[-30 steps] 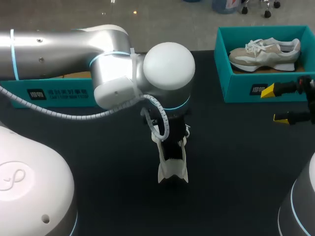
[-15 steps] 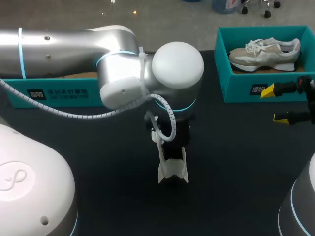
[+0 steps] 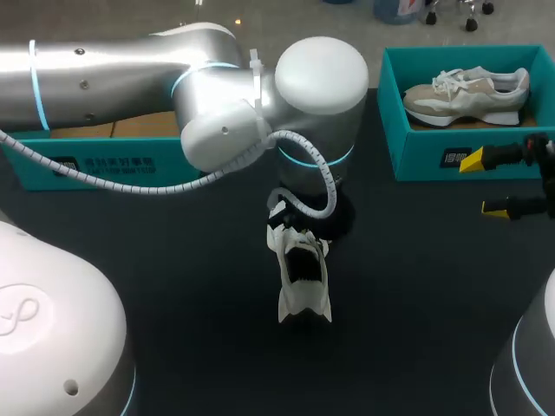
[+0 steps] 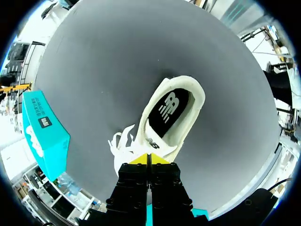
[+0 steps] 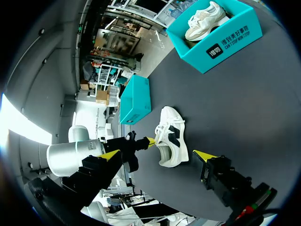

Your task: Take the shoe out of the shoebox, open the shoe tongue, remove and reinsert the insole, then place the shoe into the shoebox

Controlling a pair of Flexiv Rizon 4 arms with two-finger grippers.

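The white shoe (image 3: 303, 286) lies out in the middle of the dark surface (image 3: 408, 286), heel toward the robot, well apart from both teal boxes, with dark cloth showing on every side of it. The shoebox (image 3: 416, 160) stands toward the far right, close to the far edge. A second, beige sneaker (image 3: 464, 91) rests inside it on its side. Another teal box (image 3: 95, 163) sits far left, mostly behind the left arm (image 3: 130, 78).

The left claw (image 4: 149, 159) hangs right over the shoe's tongue end with its yellow tips pressed together. I cannot make out whether any of the tongue is caught between them (the black fingers block that spot). From its wrist the shoe's mouth gapes open and the dark insole (image 4: 169, 110) lies flat inside. The right claw (image 3: 483, 184) hovers off to the right, just in front of the shoebox's near wall and well apart from the shoe, its tips spread wide around nothing.

From above, the left wrist covers the shoe's toe and most of the laces. The shoebox's right end and the right arm behind its claw are cut off, and the robot's white bases hide the surface's near edge
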